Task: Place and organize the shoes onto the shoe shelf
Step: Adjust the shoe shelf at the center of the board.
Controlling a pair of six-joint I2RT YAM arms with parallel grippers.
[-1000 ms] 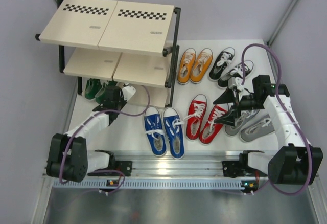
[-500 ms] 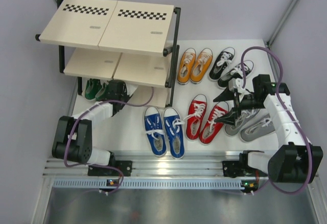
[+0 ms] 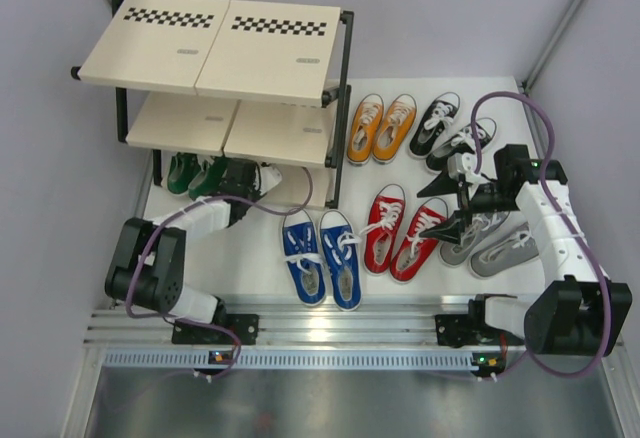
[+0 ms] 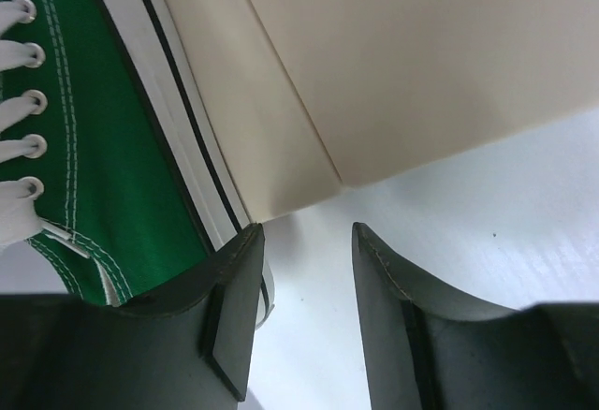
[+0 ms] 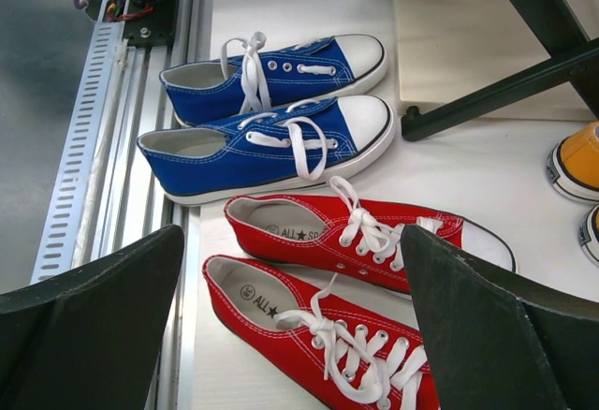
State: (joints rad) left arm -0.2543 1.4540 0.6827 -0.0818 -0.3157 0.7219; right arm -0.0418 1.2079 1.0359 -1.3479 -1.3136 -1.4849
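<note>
Left side first: my left fingers (image 4: pixel 245 256) are in low at the front of the shoe shelf (image 3: pixel 215 48). They're parted a little with nothing between them, just bare white desk (image 4: pixel 487 241) showing in the gap. The green pair (image 3: pixel 185 173) sits on the bottom board, directly left of those fingers. One green shoe's heel pokes past the board's front edge and its white sole runs right up against my left-hand finger, can't tell if it actually touches. From above, the middle boards hang over the fingers and hide most of the green pair. The shelf's black front leg (image 3: pixel 335 158) stands off to their right.

My right fingers (image 3: pixel 450 226) are spread as wide as they go and hold nothing, hovering over the red pair (image 5: pixel 309 241). Past the red ones, further left, is the blue pair (image 5: pixel 234 153), side by side near the metal rail (image 5: pixel 94 129). The grey pair (image 3: pixel 505 251) lies just right of those fingers, partly under my arm. Ahead of them on the desk are the orange pair (image 3: pixel 366 130) and the black pair (image 3: pixel 437 121), both beside the shelf, so none of these five pairs is on it
</note>
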